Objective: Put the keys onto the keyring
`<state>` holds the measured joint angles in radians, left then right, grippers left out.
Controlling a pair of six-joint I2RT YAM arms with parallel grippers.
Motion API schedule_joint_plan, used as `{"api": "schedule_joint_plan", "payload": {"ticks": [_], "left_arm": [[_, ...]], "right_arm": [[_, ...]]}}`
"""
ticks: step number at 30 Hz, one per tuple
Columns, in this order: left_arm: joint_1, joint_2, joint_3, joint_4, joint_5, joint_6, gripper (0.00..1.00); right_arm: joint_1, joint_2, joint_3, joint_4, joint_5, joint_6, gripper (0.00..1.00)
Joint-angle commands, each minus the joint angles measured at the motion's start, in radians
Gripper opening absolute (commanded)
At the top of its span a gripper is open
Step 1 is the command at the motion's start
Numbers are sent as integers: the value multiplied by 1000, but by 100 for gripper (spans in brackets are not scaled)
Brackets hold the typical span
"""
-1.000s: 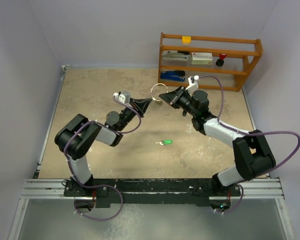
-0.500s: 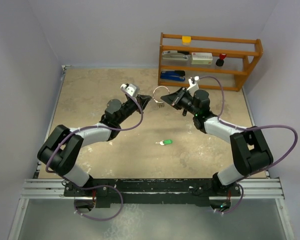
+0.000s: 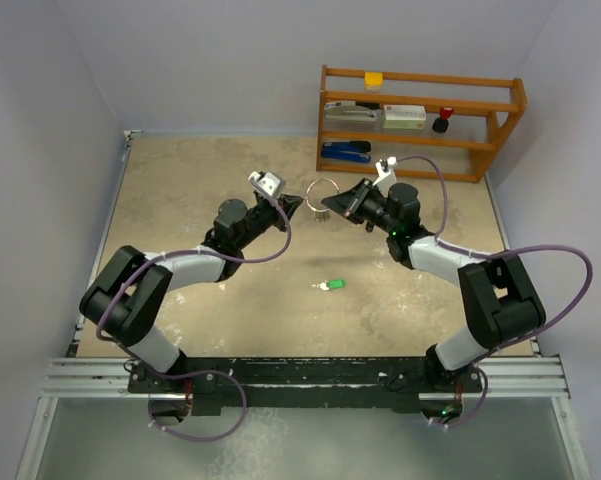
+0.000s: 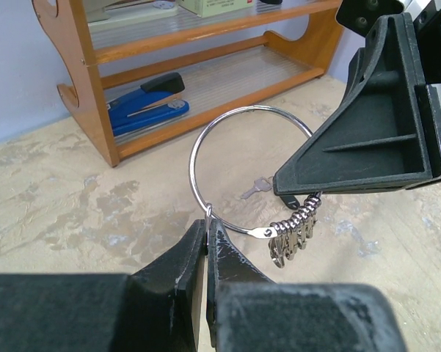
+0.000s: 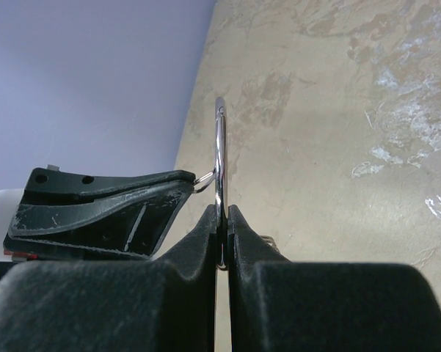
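Right now both of my hands are busy with the keyring (image 4: 251,108). My left fingers (image 4: 207,224) are pinched fully together on a small key threaded on the wire at its lower left. My right fingers (image 5: 221,220) are closed on the wire on the opposite side. The ring spans the gap between the two tips and looks to be held off the bench (image 3: 200,190), in front of the shelf (image 3: 430,79).

The green key (image 3: 330,285) lies flat on the bench, well apart from both sets of fingers. It is back toward my bases and roughly between the arms, a little more on the right arm's side. Its long axis runs side to side, green head toward my right and blade toward my left. I judge that fetching it means one hand must let go of the ring, and the right is slightly the nearer.

From the left wrist the ring shows as a full circle facing the camera. A bunch of small silver keys (image 4: 290,236) hangs at its bottom, just beside the right fingers. One more small key (image 4: 257,188) shows through the loop; I cannot tell whether it hangs or lies on the bench. From the right wrist the same ring is edge-on, a thin line rising from my fingers with the left tip just short of it, joined to it by the small key it holds. Only the overhead view shows the green key. I cannot pick out a black-headed key for sure.
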<state>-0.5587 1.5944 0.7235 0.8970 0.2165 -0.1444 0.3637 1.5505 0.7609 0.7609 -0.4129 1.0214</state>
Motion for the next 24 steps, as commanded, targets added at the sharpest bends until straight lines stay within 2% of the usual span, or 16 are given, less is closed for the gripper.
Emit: {"api": "schedule_joint_plan", "payload": {"ticks": [1,9,14,19,24], "left_arm": [[-3,26,-7,123,7,37,0],[15,84,12,187,91,62,0],[27,132,39,181,125,62,0],[29,180,51,180,135,52,0],[32,202,55,174,109,-20,0]], "right_arm": [[-8,18,-14,102,-49,7,0],[-21,85,-57,187,-82,38,9],[-32,125,-84,231,-95,51,10],[-44,167,-93,265,-110,61,9],[-52,193,-99,311,-126,82,0]]}}
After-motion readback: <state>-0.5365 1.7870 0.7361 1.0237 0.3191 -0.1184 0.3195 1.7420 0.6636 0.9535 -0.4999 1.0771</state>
